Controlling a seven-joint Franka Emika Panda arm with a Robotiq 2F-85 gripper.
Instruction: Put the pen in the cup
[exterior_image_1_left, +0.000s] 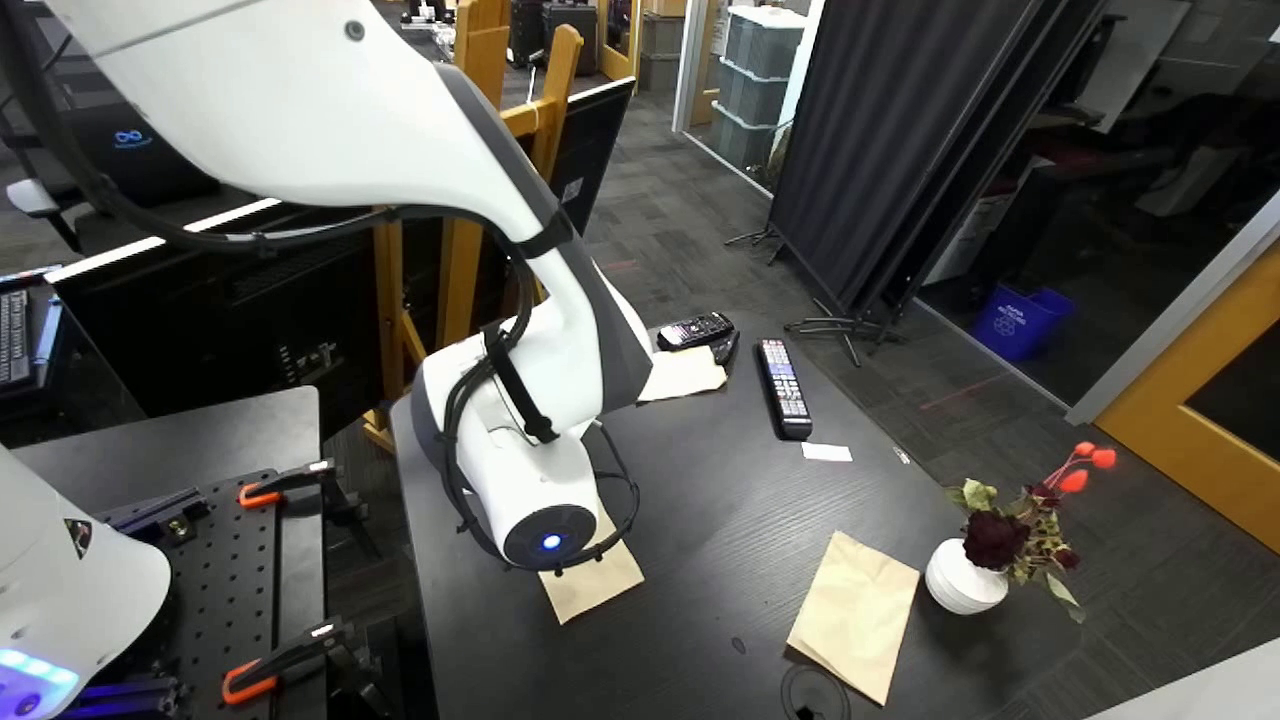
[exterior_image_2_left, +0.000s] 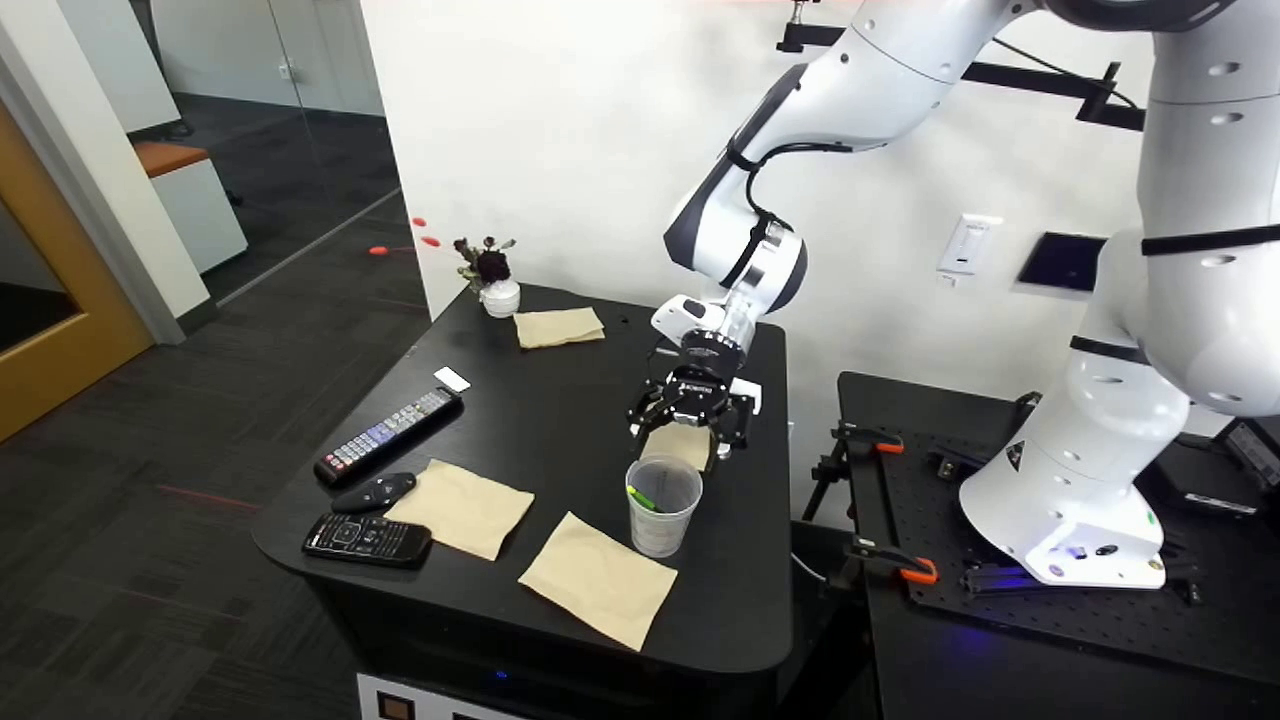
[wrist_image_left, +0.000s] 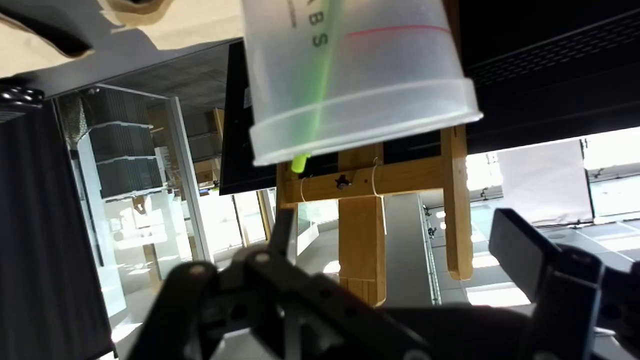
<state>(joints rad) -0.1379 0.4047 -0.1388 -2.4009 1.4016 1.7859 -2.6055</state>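
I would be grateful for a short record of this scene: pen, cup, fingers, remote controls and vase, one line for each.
Pen: green, leaning inside the cup, its tip just past the rim in the wrist view
Cup: translucent plastic, upright on the black table
Fingers: apart, nothing between them
Remote controls: three, black; the longest lies near a white card
Vase: white, holding flowers, beside a tan paper

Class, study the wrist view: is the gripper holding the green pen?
No: the pen leans inside the cup, while the gripper stands open and apart from it.
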